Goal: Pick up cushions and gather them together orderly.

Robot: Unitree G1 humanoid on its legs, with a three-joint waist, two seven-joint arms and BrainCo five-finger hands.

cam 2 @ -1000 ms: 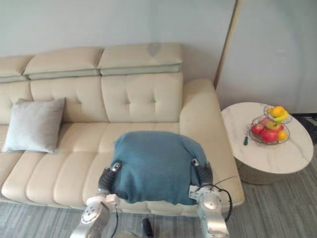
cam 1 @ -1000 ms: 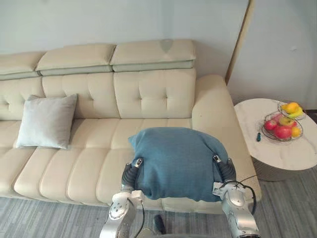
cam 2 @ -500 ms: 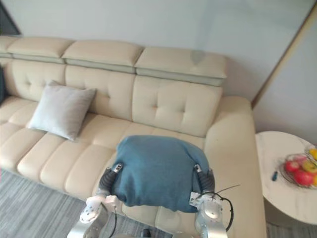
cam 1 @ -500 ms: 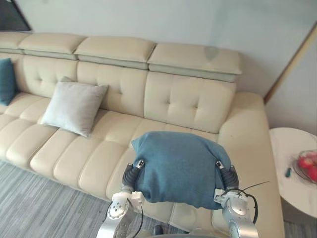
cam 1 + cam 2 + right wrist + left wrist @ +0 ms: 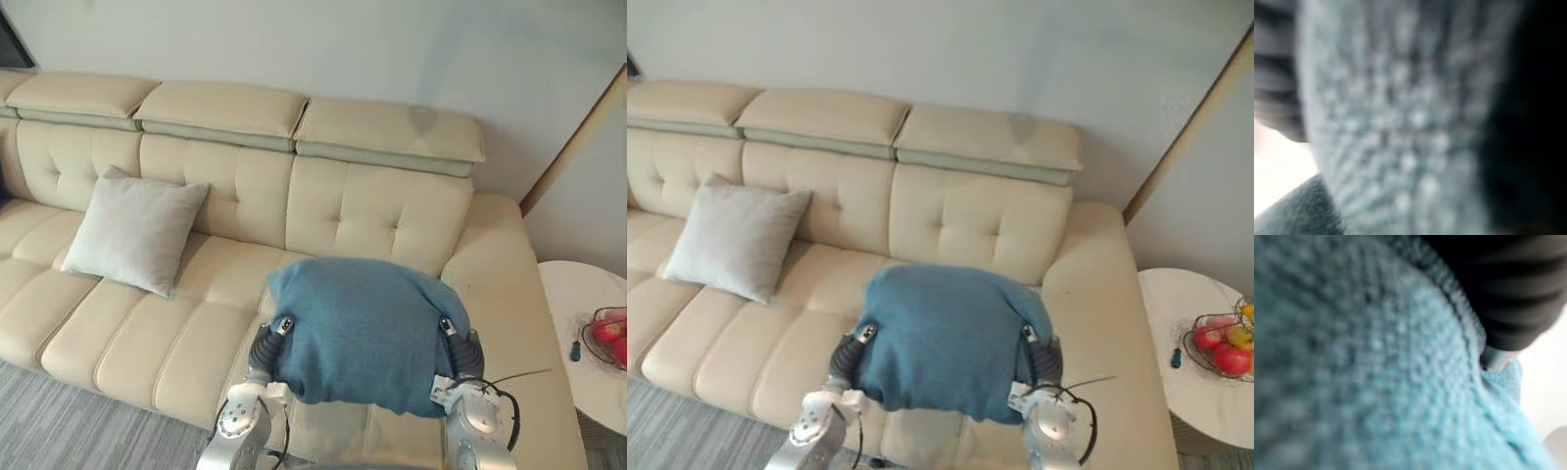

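A blue knitted cushion (image 5: 367, 328) is held up between my two hands over the right part of the beige sofa (image 5: 372, 211). My left hand (image 5: 264, 345) presses against its left side and my right hand (image 5: 464, 354) against its right side. In the left wrist view the blue knit (image 5: 1352, 357) lies right against the hand's dark cover (image 5: 1513, 289). The right wrist view has the same fabric (image 5: 1400, 122) up close. A light grey cushion (image 5: 132, 230) leans upright against the sofa's backrest, well to the left.
A round white side table (image 5: 1190, 333) stands right of the sofa's armrest, with a wire basket of fruit (image 5: 1221, 351) on it. Grey carpet (image 5: 59, 431) lies in front of the sofa. The seat between the two cushions is bare.
The whole picture has shifted, so the camera moved: the side table slid to the right edge. The blue cushion stays between both hands in the same hold.
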